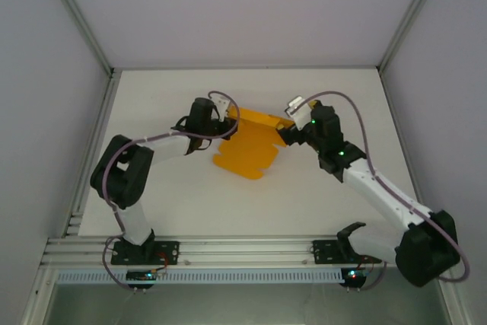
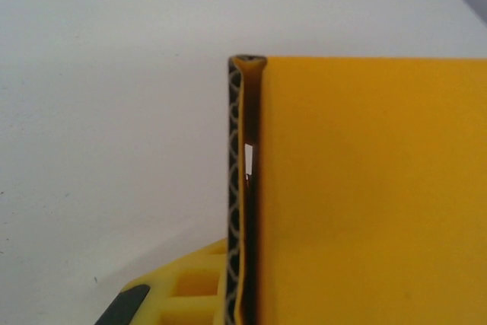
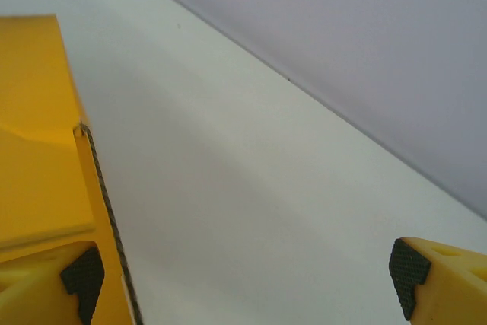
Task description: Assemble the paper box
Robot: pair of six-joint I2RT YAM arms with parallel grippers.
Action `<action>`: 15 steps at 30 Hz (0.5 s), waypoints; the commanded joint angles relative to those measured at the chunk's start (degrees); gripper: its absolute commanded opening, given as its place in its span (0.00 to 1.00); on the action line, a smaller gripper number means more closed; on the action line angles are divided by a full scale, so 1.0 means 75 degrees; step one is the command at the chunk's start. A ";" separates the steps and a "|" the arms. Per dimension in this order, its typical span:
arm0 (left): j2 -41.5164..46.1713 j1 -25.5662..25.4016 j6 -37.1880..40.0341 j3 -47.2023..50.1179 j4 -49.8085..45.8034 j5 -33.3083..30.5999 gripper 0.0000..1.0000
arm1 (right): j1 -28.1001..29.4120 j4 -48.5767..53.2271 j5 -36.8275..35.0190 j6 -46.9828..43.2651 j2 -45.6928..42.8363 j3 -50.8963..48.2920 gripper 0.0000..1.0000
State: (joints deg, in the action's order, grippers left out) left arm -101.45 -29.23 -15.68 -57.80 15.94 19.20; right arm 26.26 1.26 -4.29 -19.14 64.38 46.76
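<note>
White smooth tabletop [image 1: 190,203], walled by pale panels [image 1: 228,5], stretches wide on every side of the bright orange thin-card paper box [image 1: 251,150]. The box lies mid-table, mostly flat, with notched near flaps and its far strip raised in a fold. Its cut edge [image 2: 234,188] shows dark wavy fluting. The left gripper [image 1: 222,123] meets the box's left end; whether it clenches there I cannot tell. The right gripper [image 3: 245,275], at the box's right end, is spread wide, its black ribbed pads [image 3: 407,275] well apart.
</note>
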 commanded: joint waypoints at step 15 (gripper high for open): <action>-0.0400 0.0096 -0.0617 -0.0807 -0.2661 0.1261 0.00 | -0.0043 0.0551 0.2606 0.1261 0.0888 -0.0174 0.21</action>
State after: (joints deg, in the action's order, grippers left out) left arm -102.32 -28.64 -18.17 -61.14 -0.01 29.26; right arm 25.76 6.92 13.08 -11.31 69.45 46.35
